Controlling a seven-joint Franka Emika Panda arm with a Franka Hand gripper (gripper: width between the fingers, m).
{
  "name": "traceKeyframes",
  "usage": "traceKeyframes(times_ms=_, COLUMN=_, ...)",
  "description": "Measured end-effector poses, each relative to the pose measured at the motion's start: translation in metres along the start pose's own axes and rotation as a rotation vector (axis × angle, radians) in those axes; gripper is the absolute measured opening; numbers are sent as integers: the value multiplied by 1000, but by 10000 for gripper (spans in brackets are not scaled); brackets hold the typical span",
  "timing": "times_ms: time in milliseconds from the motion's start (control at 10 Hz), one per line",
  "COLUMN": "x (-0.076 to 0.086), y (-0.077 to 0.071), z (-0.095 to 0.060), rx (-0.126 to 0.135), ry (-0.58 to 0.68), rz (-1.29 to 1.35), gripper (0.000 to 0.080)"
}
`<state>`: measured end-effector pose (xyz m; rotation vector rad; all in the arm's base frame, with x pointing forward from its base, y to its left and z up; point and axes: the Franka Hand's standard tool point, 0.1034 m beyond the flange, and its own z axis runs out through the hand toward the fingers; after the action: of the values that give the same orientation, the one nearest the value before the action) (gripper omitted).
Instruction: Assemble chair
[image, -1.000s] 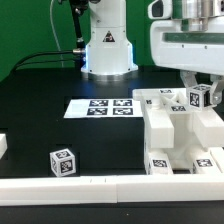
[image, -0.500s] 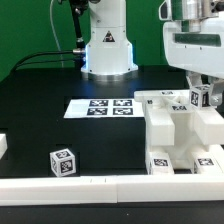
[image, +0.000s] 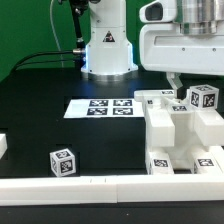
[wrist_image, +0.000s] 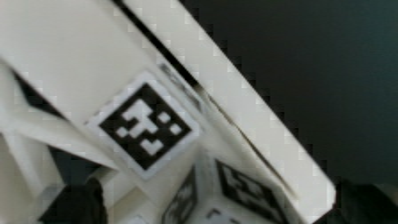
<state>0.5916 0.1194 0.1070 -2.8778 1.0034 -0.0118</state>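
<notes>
The partly built chair (image: 172, 132) of chunky white pieces stands at the exterior view's right. A small tagged white piece (image: 203, 97) sits on top of it at the far right. My gripper (image: 198, 84) hovers just above that piece, jaws open, with one finger (image: 172, 82) standing apart from its side. The wrist view looks down at close range on the tagged piece (wrist_image: 146, 122) and the white slabs under it. My gripper (wrist_image: 222, 212) shows there only as dark fingertips (wrist_image: 68, 205) on either side, not touching the piece.
Another small tagged white cube (image: 62, 160) lies loose at the front left. A long white bar (image: 80, 187) runs along the front edge, and a white piece (image: 3, 146) shows at the left edge. The marker board (image: 100, 107) lies mid-table, with the arm's base (image: 107, 50) behind it.
The jaws have let go of the small tagged piece and opened. The hand has stayed at the same height, leaving the piece on top of the chair.
</notes>
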Motion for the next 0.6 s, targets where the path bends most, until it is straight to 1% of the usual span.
traceKeyframes(times_ms=100, x=1, y=1, z=0, rx=-3, ry=2, rz=-70, gripper=647)
traceKeyframes(times_ms=200, x=1, y=1, z=-1, rx=-14, ry=3, rz=-225, gripper=649)
traceKeyframes(times_ms=400, x=2, y=-1, z=-7, rx=-42, ry=8, rz=-563, gripper=649)
traceKeyframes(times_ms=500, x=4, y=-1, z=-8, rx=-56, ry=13, rz=-670, gripper=649)
traceKeyframes(times_ms=600, x=4, y=-1, z=-7, rx=-56, ry=13, rz=-643, gripper=637)
